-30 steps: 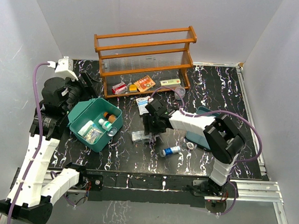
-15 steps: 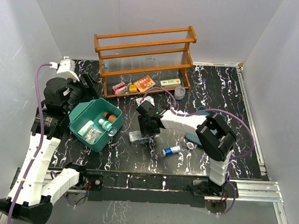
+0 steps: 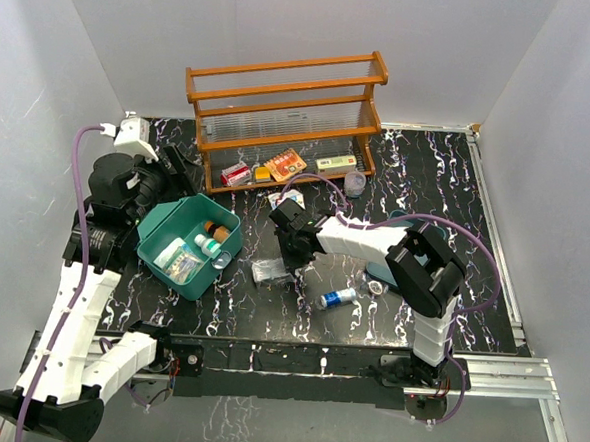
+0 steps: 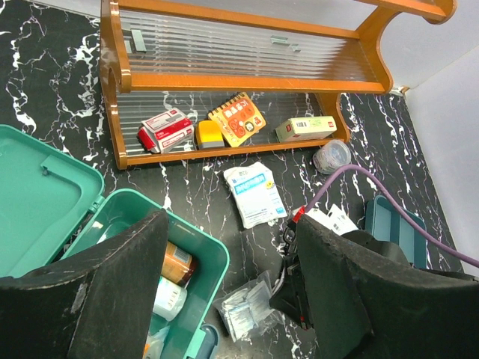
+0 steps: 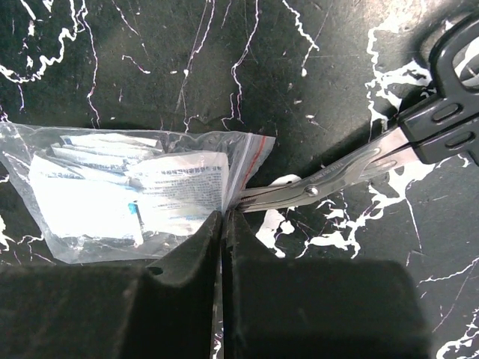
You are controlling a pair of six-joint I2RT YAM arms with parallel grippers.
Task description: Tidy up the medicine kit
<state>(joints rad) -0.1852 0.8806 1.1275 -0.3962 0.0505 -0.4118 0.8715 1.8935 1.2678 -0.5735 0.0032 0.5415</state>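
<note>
The medicine kit [image 3: 217, 271] is a teal box standing open at the left, with bottles and packets inside; its rim [image 4: 213, 250] and raised lid [image 4: 37, 194] fill the lower left of the left wrist view. A clear zip bag [image 3: 269, 271] of white sachets lies on the table just right of the kit. My right gripper [image 5: 223, 213] is shut, pinching the bag [image 5: 127, 194] at its red-striped edge. The left gripper [image 4: 232, 224] hangs open above the kit's far corner, holding nothing.
Metal scissors [image 5: 352, 168] with black handles lie touching the bag's right side. A wooden rack [image 3: 282, 110] with small boxes stands at the back. In front of it lie a white packet [image 4: 254, 193] and a clear cup [image 4: 331, 155]. A blue-white tube [image 3: 337, 298] and a blue-grey tray [image 4: 389, 221] sit right of the bag.
The right gripper moved left and down onto the clear bag and closed on its edge. The bag shifted slightly left. The left arm barely moved.
</note>
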